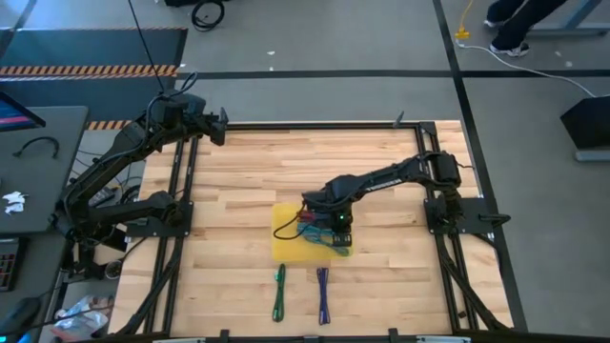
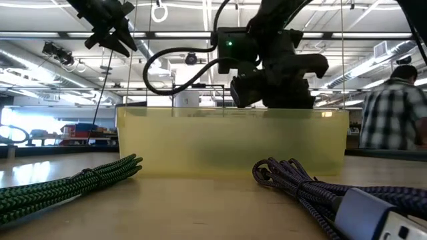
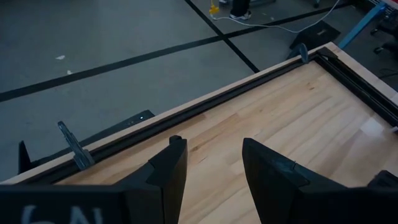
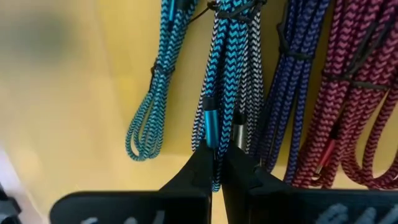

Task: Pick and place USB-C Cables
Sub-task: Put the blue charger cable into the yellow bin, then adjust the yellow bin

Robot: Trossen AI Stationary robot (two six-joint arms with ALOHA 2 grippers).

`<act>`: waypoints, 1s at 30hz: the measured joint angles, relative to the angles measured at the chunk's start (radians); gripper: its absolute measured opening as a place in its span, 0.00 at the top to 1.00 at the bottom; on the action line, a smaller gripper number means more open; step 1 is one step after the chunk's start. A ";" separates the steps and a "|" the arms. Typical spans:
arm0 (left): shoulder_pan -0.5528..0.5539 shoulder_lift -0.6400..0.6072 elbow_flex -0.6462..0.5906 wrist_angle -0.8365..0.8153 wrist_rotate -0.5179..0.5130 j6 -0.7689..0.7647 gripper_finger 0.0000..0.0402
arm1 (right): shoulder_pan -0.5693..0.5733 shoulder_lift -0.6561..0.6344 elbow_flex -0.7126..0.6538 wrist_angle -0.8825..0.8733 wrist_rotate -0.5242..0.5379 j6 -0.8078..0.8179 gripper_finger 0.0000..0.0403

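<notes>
The right gripper (image 4: 217, 168) pinches a blue cable (image 4: 214, 93) in the yellow bin (image 1: 286, 243). The left gripper (image 3: 211, 168) waits open, far back over the desk (image 1: 381, 171).

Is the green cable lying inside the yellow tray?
No. In the high view the green cable lies on the bare wooden table, apart from the yellow tray and beside the purple cable.
</notes>
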 joint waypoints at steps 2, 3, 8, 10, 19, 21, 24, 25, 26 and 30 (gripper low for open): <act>0.000 0.000 0.000 0.000 -0.004 0.004 0.60 | 0.009 0.000 -0.005 0.013 0.014 0.010 0.97; 0.000 0.000 0.000 0.000 -0.005 0.007 0.60 | 0.015 0.001 -0.005 0.020 0.029 0.011 0.97; 0.000 0.000 0.000 0.001 -0.007 0.008 0.60 | 0.027 0.004 -0.007 0.049 0.100 0.009 0.97; 0.000 0.000 0.000 0.001 -0.007 0.008 0.60 | 0.027 0.005 -0.007 0.051 0.100 0.008 0.94; 0.000 0.000 0.000 0.002 -0.007 0.002 0.60 | 0.026 0.009 0.044 -0.025 0.118 0.018 0.68; 0.000 0.000 0.000 0.002 -0.007 -0.004 0.60 | 0.026 0.008 0.088 -0.066 0.119 0.023 0.66; 0.000 0.000 0.000 0.002 -0.013 -0.004 0.60 | 0.026 0.004 0.152 -0.132 0.123 0.022 0.63; 0.000 0.000 0.000 0.002 -0.013 -0.004 0.60 | 0.026 0.000 0.174 -0.144 0.123 0.023 0.62; 0.000 0.000 0.000 0.002 -0.014 -0.004 0.60 | 0.026 -0.005 0.198 -0.157 0.124 0.023 0.62; 0.000 0.000 0.000 -0.026 -0.006 -0.066 0.60 | 0.024 -0.008 0.323 -0.244 0.201 0.016 0.62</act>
